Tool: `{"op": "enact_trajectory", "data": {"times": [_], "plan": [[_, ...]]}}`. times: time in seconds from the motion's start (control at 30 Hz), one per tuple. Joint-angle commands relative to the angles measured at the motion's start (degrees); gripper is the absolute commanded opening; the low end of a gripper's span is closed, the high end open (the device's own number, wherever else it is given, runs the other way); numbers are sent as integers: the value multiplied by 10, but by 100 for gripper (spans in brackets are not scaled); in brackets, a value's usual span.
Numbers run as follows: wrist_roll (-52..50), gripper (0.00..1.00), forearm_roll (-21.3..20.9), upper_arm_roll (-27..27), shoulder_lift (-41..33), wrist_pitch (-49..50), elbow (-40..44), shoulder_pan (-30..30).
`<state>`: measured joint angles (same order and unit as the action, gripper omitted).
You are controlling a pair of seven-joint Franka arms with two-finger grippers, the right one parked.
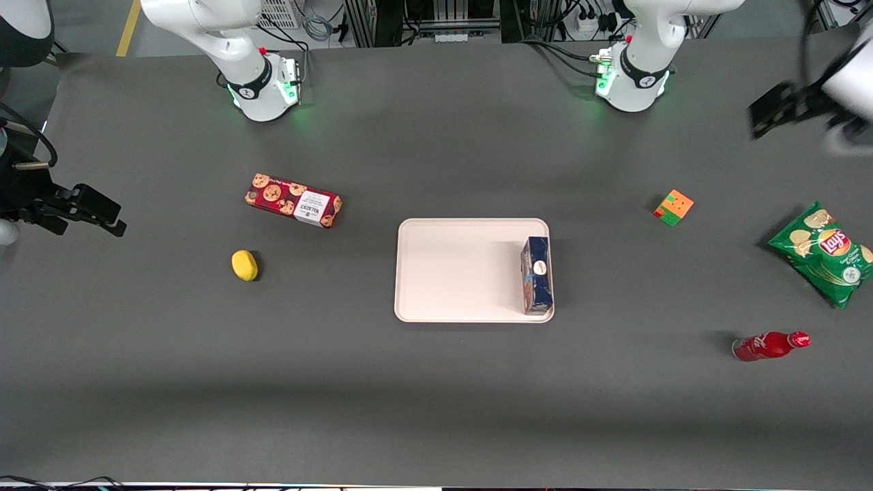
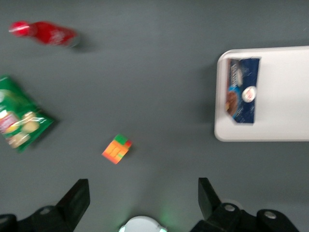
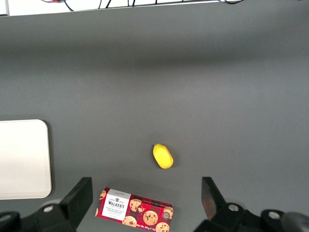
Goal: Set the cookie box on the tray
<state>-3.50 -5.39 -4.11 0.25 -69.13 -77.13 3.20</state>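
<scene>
A dark grey tabletop (image 1: 436, 395) carries scattered items, described here from the parked arm's end across to the working arm's end. First comes a long red box printed with chocolate-chip cookies (image 1: 293, 200), with a small yellow lemon-like object (image 1: 244, 264) nearer the front camera. At the middle lies the large flat pale pinkish-cream tray (image 1: 450, 273). The small dark navy-blue cookie box (image 1: 537, 275) rests on it, lying along the tray's edge toward the working arm, just inside the low rim, so the placing looks done. Past the tray sit an orange and green puzzle cube (image 1: 673, 206), a red bottle on its side (image 1: 769, 346) and a green crisp bag (image 1: 824, 252). The working arm's claw (image 1: 777, 109) hangs high near that end, well apart from the box, its fingers (image 2: 77, 200) spread and holding nothing, which suggests it has let go.
</scene>
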Motion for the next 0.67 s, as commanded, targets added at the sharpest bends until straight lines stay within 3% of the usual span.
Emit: {"op": "enact_trajectory", "data": {"times": [0.0, 0.17, 0.63], "plan": [[51, 100, 10, 45, -108, -85, -169, 2], [52, 100, 10, 60, -174, -178, -295, 2], [52, 100, 26, 60, -172, -175, -289, 3]]}}
